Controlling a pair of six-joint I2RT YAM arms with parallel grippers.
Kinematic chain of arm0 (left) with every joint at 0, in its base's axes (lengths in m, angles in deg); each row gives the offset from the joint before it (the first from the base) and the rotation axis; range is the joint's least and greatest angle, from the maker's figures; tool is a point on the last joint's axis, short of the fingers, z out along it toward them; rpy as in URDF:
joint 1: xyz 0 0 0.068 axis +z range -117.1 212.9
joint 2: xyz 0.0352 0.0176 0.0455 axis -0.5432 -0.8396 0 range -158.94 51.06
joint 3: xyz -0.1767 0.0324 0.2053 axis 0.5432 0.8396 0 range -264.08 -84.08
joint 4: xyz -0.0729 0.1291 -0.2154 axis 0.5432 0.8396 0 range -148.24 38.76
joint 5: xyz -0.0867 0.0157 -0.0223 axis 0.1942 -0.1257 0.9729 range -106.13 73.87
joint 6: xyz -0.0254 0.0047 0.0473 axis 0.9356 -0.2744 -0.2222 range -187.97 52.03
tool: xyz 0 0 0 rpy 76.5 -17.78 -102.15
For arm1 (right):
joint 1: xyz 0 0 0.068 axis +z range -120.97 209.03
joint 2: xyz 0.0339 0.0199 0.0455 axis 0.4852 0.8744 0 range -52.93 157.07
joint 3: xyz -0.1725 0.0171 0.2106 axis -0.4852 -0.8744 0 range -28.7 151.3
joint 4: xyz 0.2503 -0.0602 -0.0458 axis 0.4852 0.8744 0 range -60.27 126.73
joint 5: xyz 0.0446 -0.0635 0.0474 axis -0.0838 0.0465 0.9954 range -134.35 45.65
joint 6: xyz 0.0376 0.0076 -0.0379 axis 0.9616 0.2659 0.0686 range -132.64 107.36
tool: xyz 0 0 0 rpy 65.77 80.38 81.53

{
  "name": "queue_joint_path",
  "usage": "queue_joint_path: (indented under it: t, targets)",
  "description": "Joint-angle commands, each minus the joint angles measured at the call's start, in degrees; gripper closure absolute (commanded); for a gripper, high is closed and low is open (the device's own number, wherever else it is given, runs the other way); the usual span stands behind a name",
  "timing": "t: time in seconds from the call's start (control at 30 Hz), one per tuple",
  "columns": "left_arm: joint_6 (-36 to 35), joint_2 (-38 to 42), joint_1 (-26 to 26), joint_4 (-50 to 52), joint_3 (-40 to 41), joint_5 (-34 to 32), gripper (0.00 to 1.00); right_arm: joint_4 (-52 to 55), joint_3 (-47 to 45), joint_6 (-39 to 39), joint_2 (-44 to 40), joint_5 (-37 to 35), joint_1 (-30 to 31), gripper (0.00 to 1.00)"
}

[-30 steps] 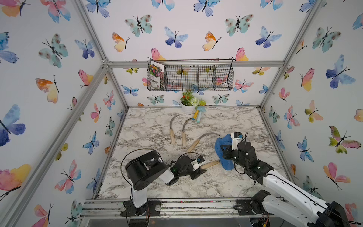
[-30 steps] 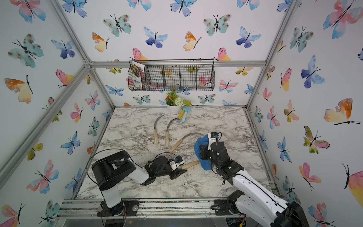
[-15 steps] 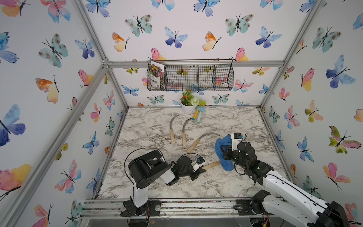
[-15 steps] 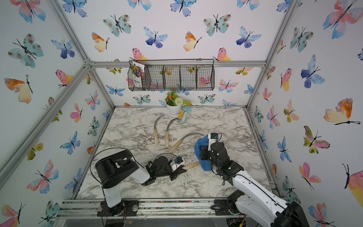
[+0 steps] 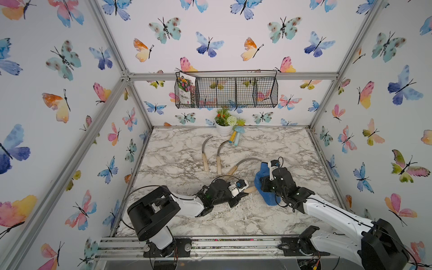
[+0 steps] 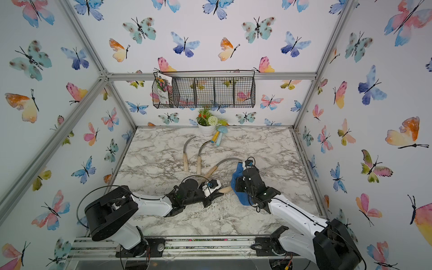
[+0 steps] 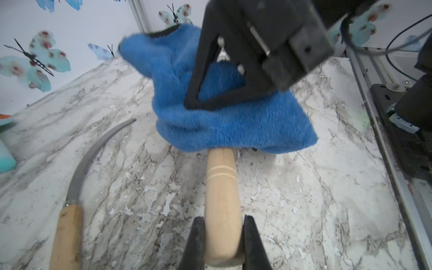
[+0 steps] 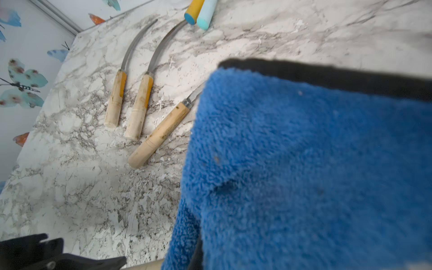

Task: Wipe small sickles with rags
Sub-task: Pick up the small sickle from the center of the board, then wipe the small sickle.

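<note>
where the grey-veined marble tabletop (image 5: 177, 149) is flecked with pale flakes, a first sickle (image 5: 205, 153) and second sickle (image 5: 219, 155) lie side by side, with thin curved grey blades and short pale wooden handles. a third sickle (image 5: 240, 163) lies angled just beside them. the left gripper (image 7: 223, 236) is clamped on the smooth round handle of a fourth sickle (image 7: 221, 187), whose blade end is hidden under the thick, fuzzy blue rag (image 7: 233, 126). the right gripper (image 5: 265, 185) is closed, pinching that rag.
</note>
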Motion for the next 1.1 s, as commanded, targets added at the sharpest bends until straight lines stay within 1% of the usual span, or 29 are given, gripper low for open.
queue_joint_path:
  t: [0.0, 0.07, 0.1, 0.17, 0.2, 0.27, 0.3, 0.37, 0.43, 0.47, 0.53, 0.57, 0.63, 0.67, 0.73, 0.8, 0.83, 0.87, 0.97, 1.03, 1.07]
  targets:
    - [-5.3, 2.4, -0.1, -1.1, 1.9, -1.5, 1.00, -1.1, 2.2, 0.6, 3.2, -1.8, 2.2, 0.98]
    - [-6.0, 4.3, -0.1, -5.2, 5.0, -2.7, 1.00, -1.5, 2.1, 1.2, 4.6, -2.5, 3.0, 0.98]
    - [-5.7, 5.0, 0.0, -5.0, 5.1, -2.9, 1.00, -1.9, 1.9, 1.5, 5.0, -2.4, 3.2, 0.98]
    - [-3.8, 6.3, 0.4, -0.2, 2.4, -4.3, 1.00, -2.6, 1.9, 1.7, 5.9, -1.8, 3.7, 0.98]
    - [-2.9, 6.6, 0.8, 3.5, 0.5, -3.6, 1.00, -2.6, 2.3, 1.7, 6.3, -1.3, 4.1, 0.98]
    - [-2.0, 6.8, 1.5, 9.5, -3.4, 0.3, 1.00, -2.9, 3.1, 1.6, 6.6, -0.2, 5.6, 0.98]
    - [-2.1, 6.8, 1.6, 9.8, -3.5, 1.7, 1.00, -3.5, 3.1, 1.7, 6.4, 0.4, 6.5, 0.98]
    - [-1.8, 6.4, 1.6, 6.8, -1.6, 2.8, 1.00, -5.0, 2.7, 1.7, 5.3, 2.3, 8.6, 0.98]
    - [-1.6, 6.0, 1.6, 5.6, -0.4, 0.8, 1.00, -5.7, 2.5, 1.9, 4.2, 3.4, 10.1, 0.98]
    - [-1.9, 6.3, 1.6, 6.4, -0.3, -0.9, 1.00, -6.7, 2.0, 2.0, 3.7, 5.0, 10.5, 0.98]
    - [-1.8, 6.8, 1.8, 4.8, 0.9, -2.9, 1.00, -10.4, 0.4, 2.2, 3.0, 9.7, 10.6, 0.98]
    - [-1.8, 7.0, 1.9, 4.6, 1.1, -2.9, 1.00, -12.3, -0.3, 2.3, 3.2, 12.1, 10.6, 0.98]
    - [-1.9, 7.3, 1.9, 5.5, 0.8, -2.3, 1.00, -13.9, -1.0, 2.4, 4.1, 14.0, 10.6, 0.98]
    - [-1.8, 7.5, 1.9, 5.5, 0.8, -2.1, 1.00, -13.4, -1.2, 2.4, 4.7, 12.8, 10.6, 0.98]
    - [-1.6, 8.0, 1.9, 5.3, 1.0, -2.5, 1.00, -12.5, -1.9, 2.4, 5.6, 8.2, 10.5, 0.98]
    - [-1.5, 8.8, 1.9, 4.9, 1.7, -3.4, 1.00, -11.3, -3.1, 2.4, 5.8, 2.4, 9.6, 0.98]
    - [-1.5, 9.3, 1.9, 4.4, 2.2, -3.6, 1.00, -9.5, -3.3, 2.4, 5.9, 0.5, 7.9, 0.98]
    - [-1.4, 9.8, 1.9, 4.0, 2.6, -3.7, 1.00, -9.0, -4.1, 2.2, 5.9, 0.2, 5.5, 0.98]
    - [-1.3, 10.8, 1.9, 3.6, 3.2, -3.4, 1.00, -9.9, -6.3, 1.1, 6.2, 3.6, -2.6, 0.98]
    - [-1.4, 11.1, 1.9, 3.4, 3.4, -3.2, 1.00, -8.4, -5.5, 0.8, 6.9, 1.3, -3.4, 0.98]
    - [-1.4, 11.2, 1.9, 3.4, 3.4, -3.0, 1.00, -7.0, -4.4, 0.5, 7.4, 2.1, -3.4, 0.98]
